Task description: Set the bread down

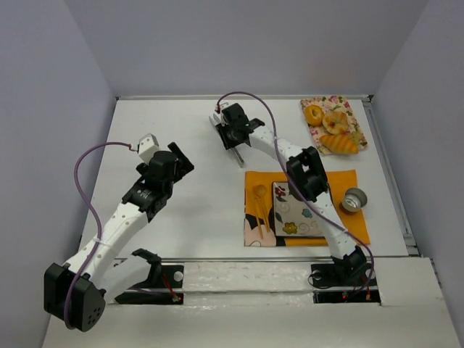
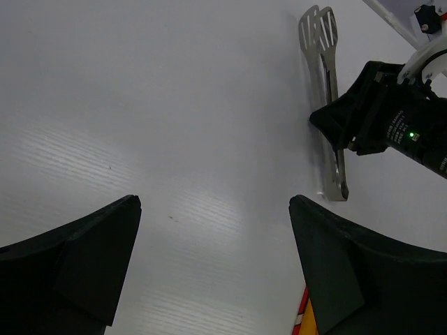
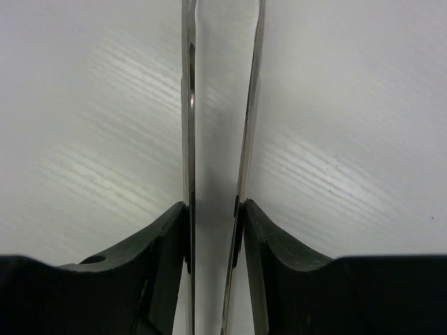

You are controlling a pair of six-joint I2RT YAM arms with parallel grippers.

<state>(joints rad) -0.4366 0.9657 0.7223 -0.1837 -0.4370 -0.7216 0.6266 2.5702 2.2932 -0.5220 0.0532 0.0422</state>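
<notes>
The bread I can make out is a golden-orange ridged croissant [image 1: 339, 143] on a floral cloth [image 1: 357, 110] at the back right, beside a ring pastry [image 1: 313, 114] and a round bun [image 1: 336, 122]. Metal tongs [image 1: 238, 156] lie on the white table at the back centre. My right gripper [image 1: 233, 138] is down over them. In the right wrist view its fingers press on the outer sides of the two tong arms [image 3: 188, 105], so the right gripper [image 3: 214, 206] is shut on the tongs. My left gripper [image 1: 177, 156] hovers open over bare table [image 2: 215, 202], with the tongs [image 2: 325, 84] to its right.
An orange placemat [image 1: 341, 181] lies in front of the right arm with a floral square plate [image 1: 293, 210], wooden cutlery [image 1: 259, 199] and a small metal cup [image 1: 354, 199] on it. Walls close the table at the back and both sides.
</notes>
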